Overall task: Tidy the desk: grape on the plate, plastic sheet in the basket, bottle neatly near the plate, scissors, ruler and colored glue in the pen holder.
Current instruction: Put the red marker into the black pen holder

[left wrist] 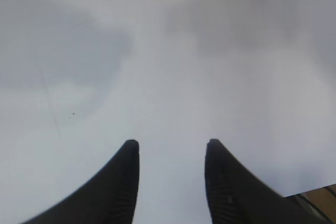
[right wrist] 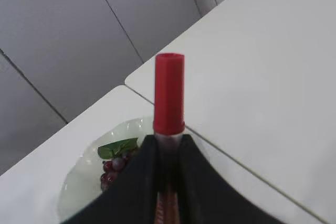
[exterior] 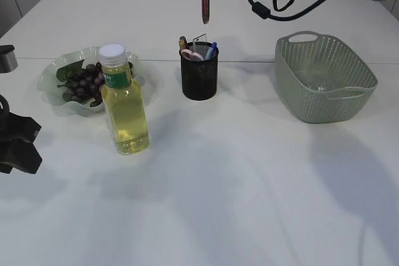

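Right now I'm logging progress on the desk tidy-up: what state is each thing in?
Red-capped glue stick: held upright, above the pen holder.
Right gripper: shut on the glue stick.
Left gripper: open, empty.
Black mesh pen holder: upright, several items inside.
Yellow-liquid bottle: upright, capped, beside the plate.
Purple grapes: on the glass plate.
Green basket: upright; contents unclear.

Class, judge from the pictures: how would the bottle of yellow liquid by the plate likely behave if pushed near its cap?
The bottle looks nearly full, so probably heavy. Tall and narrow, it may tip rather than slide. Its smooth clear wall could be slippery.
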Motion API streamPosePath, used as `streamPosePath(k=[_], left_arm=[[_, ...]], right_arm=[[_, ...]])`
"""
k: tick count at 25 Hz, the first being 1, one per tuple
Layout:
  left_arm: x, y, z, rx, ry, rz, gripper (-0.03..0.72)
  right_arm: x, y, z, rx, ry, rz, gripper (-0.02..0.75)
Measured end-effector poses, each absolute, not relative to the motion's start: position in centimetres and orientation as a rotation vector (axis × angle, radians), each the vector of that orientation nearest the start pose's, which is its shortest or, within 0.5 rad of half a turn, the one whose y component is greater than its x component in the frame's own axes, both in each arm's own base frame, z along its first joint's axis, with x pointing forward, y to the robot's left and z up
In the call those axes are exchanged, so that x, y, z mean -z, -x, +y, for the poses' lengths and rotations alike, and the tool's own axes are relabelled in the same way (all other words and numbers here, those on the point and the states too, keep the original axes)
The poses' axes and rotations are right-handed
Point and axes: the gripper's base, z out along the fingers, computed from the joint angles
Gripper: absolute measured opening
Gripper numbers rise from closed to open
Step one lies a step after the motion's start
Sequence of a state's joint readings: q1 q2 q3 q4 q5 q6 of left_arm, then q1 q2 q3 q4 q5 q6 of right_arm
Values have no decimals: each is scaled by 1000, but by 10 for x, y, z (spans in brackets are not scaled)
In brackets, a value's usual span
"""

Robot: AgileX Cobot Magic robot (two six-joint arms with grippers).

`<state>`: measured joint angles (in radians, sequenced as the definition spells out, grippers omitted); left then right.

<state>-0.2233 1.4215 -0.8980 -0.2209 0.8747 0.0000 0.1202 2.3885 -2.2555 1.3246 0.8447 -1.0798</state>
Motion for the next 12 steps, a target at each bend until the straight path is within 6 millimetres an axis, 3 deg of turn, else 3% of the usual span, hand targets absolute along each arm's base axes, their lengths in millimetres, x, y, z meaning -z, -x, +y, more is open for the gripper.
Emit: streamPosePath(k=[12], left_arm=[[-235, -247, -71, 300, -157, 2885, 307]], right_arm=[[-231, -552, 133, -833, 642, 1606, 92]])
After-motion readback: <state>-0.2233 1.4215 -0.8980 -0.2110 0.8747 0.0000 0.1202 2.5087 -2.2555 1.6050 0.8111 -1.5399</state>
